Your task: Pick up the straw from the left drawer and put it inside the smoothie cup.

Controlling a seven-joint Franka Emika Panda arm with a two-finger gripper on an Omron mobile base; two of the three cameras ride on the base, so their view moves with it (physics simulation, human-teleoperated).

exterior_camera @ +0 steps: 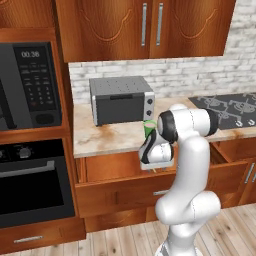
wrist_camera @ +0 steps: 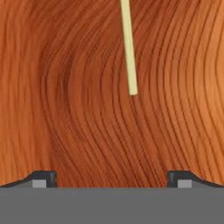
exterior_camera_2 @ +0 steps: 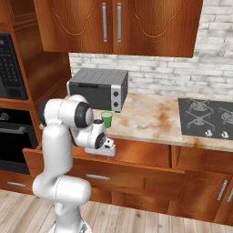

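The straw (wrist_camera: 128, 48) is a thin pale yellow-green stick lying on the wooden floor of the left drawer (wrist_camera: 65, 109); its near end stops a little ahead of my fingertips and its far end runs out of the hand view. My gripper (wrist_camera: 111, 179) points down into the pulled-out left drawer (exterior_camera: 120, 192), open, with nothing between its jaws. In the base views the hand (exterior_camera: 156, 162) (exterior_camera_2: 103, 148) hangs over the drawer's open inside. The smoothie cup (exterior_camera: 148, 127) (exterior_camera_2: 107, 119), small and green, stands on the counter just behind the hand.
A grey toaster oven (exterior_camera: 122, 100) (exterior_camera_2: 98, 87) sits on the counter right behind the cup. A black cooktop (exterior_camera: 230, 107) (exterior_camera_2: 207, 116) lies to the right. A microwave (exterior_camera: 30, 85) and oven (exterior_camera: 30, 180) fill the tall unit at left. Wall cabinets (exterior_camera: 150, 25) hang overhead.
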